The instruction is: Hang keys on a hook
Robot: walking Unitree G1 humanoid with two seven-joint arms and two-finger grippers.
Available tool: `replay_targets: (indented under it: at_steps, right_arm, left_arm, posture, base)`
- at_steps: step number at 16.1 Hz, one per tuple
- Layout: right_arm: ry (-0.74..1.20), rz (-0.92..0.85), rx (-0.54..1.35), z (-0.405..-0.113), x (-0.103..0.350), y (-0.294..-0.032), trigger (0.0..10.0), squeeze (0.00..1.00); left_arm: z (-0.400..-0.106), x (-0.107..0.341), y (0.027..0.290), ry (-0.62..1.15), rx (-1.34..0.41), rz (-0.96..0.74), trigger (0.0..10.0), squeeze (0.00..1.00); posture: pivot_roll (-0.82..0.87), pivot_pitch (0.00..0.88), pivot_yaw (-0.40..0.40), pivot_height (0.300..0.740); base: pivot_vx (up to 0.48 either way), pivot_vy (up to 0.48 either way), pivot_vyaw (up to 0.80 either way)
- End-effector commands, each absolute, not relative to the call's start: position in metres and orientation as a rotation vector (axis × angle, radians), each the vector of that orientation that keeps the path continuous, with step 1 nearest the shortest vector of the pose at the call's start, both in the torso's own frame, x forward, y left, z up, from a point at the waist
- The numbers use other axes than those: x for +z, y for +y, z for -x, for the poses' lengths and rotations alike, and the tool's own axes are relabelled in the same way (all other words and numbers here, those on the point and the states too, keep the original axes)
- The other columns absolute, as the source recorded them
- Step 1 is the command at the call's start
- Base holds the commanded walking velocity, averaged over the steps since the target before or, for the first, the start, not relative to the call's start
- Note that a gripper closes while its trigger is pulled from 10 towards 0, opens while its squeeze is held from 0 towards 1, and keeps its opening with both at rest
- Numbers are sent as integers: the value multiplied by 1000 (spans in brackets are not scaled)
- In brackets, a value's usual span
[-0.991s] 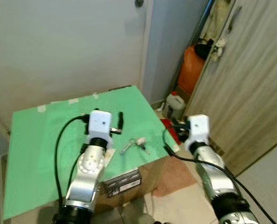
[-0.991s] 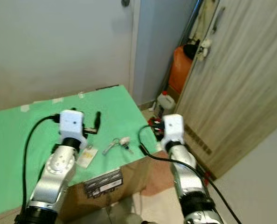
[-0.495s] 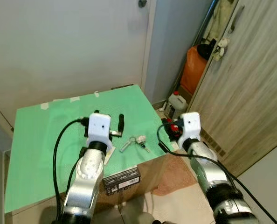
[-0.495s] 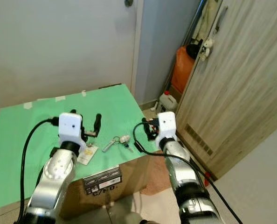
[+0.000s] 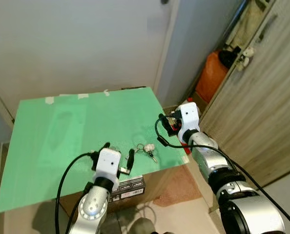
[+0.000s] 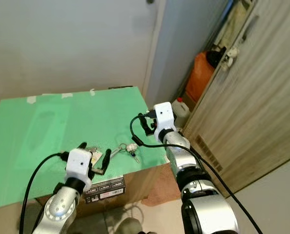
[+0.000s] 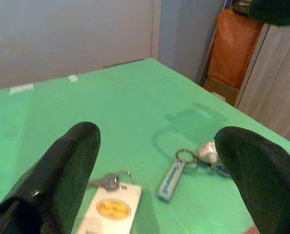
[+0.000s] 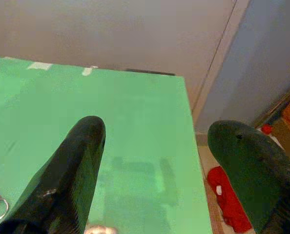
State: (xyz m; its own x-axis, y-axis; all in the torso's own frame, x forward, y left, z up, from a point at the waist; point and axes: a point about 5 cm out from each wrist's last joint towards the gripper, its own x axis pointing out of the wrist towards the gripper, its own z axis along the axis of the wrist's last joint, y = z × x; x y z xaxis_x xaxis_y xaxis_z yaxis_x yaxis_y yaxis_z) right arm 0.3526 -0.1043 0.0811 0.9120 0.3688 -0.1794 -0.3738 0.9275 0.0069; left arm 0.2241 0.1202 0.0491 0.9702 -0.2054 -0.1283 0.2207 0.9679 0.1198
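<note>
Green-topped table [image 5: 62, 131] shoved up against a plain pale wall, with a wood-grain cabinet door and an orange jug [image 5: 211, 80] off at about 2 o'clock, so it's a pretty cramped hallway corner. Going from the left: the left gripper [image 5: 119, 161] sits low at roughly 7 o'clock over the near edge of the table, fingers spread wide with nothing between them. In its wrist view the two black fingers [image 7: 62, 175] frame the goods nicely, but the arm is still moving and points nearly level: it's not lined up for a grab. Right by the near finger is a white tag with an orange sticker [image 7: 111, 207] and a key on a ring. A bit further toward the centre is the keys bunch [image 5: 146, 148], with a pale blue fob [image 7: 170, 178] and a small white charm [image 7: 207, 152], lying flat on the green, not touched by anything. Below the table edge there's a black labelled box [image 5: 128, 186]. Over at 3 o'clock the right gripper [image 8: 150, 161] hovers by the middle of the table's right edge, also wide open and empty, aimed forward across the surface toward the wall. No hook that I can make out anywhere, so my read is we're at the pick-up stage and the hanging part hasn't started.
</note>
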Motion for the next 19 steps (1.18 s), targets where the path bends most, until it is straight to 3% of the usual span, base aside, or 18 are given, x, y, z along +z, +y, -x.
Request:
replay_targets:
  at_steps: [1,12,16,19]
  right_arm:
    - [206,13,367,-353,77,-108,10000,0]
    - [433,-127,423,-323,32,-80,10000,0]
    - [440,-111,450,-322,32,-71,10000,0]
    - [408,-86,477,-322,35,-67,10000,0]
  left_arm:
    - [-220,52,115,105,-216,-105,10000,0]
    - [-190,123,127,-39,-122,-117,10000,0]
    - [-194,123,132,-6,-100,-116,10000,0]
    - [-197,124,130,7,-93,-108,10000,0]
  posture:
    - [188,45,-177,740]
    - [362,155,-184,740]
    - [355,153,-195,736]
    - [337,145,-198,709]
  base:
    - [0,0,0]
    - [0,0,0]
    - [0,0,258]
    - [0,0,200]
